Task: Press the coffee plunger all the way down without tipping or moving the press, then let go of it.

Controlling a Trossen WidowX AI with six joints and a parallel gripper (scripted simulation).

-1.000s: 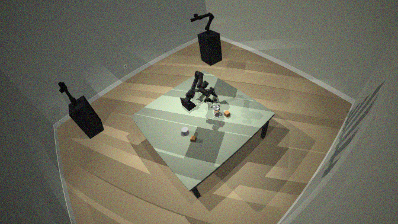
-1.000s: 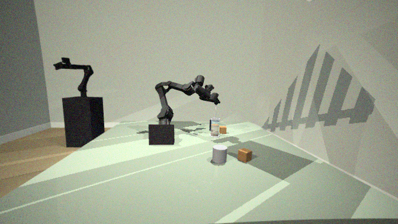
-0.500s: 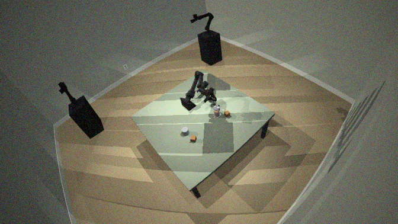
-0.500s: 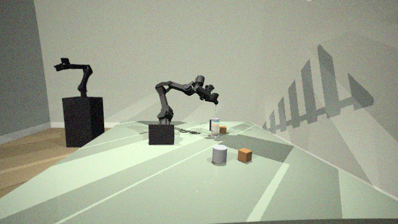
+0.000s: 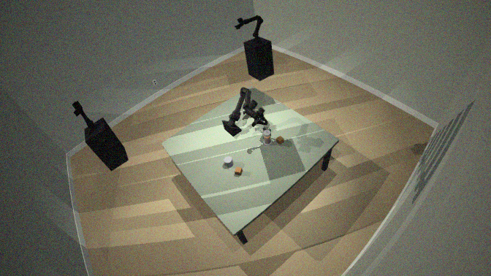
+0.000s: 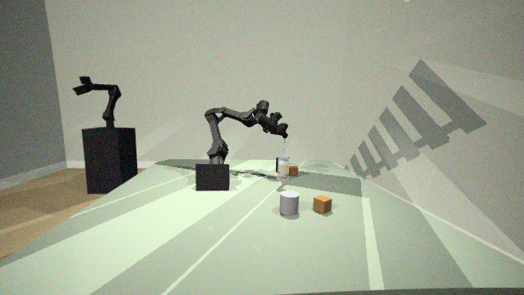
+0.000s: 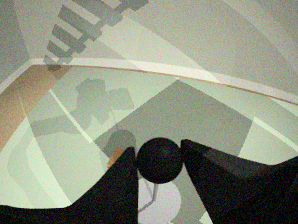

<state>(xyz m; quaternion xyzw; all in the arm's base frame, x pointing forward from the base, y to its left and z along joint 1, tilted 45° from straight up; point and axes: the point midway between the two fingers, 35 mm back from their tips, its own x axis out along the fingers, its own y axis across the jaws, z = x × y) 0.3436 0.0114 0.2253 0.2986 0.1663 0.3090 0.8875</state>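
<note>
The coffee press (image 5: 267,136) (image 6: 283,169) stands upright on the table, a clear cylinder with an orange-tan band. Its pale lid (image 7: 162,201) shows below the knob in the wrist view. The thin plunger rod (image 6: 284,147) stands far out above the lid, so the plunger is up. The black round plunger knob (image 7: 160,160) sits between the fingertips. My gripper (image 7: 157,149) (image 6: 285,135) is shut on the knob, well above the press body, reaching in at a downward slant. The lower part of the press is hidden in the wrist view.
An orange-brown block (image 5: 280,139) (image 6: 293,171) (image 7: 116,157) stands close beside the press. A pale grey cylinder (image 5: 228,161) (image 6: 289,203) and an orange block (image 5: 238,171) (image 6: 322,204) stand farther off on the table (image 5: 219,197). Two other arms stand on black pedestals off the table.
</note>
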